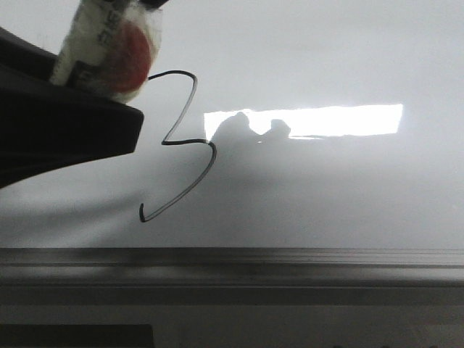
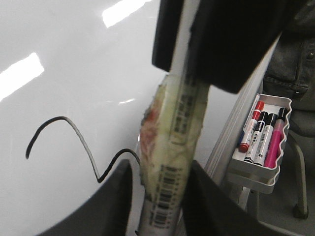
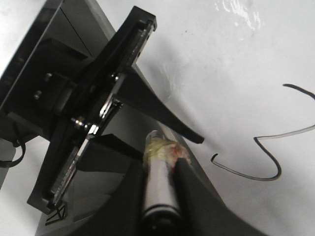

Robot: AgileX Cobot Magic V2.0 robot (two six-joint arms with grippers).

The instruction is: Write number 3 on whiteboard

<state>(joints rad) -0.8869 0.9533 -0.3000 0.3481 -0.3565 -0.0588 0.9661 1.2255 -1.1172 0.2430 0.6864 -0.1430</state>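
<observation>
The number 3 [image 1: 213,154] is drawn in thin black line on the whiteboard [image 1: 326,58]; it also shows in the left wrist view [image 2: 88,155] and the right wrist view [image 3: 268,154]. A marker [image 1: 109,51] wrapped in yellowish tape with a red patch sits at the top left, just left of the 3's top. My left gripper [image 2: 162,196] is shut on the marker's taped barrel [image 2: 172,147]. My right gripper [image 3: 160,196] is shut on the marker's dark end [image 3: 158,187]. The marker's tip is hidden.
A grey metal frame strip [image 1: 290,257] runs along the board's lower edge. A bright rectangular glare [image 1: 326,119] lies right of the 3. A white tray [image 2: 283,105] with several spare markers hangs beside the board. A large black gripper body [image 1: 65,123] fills the left.
</observation>
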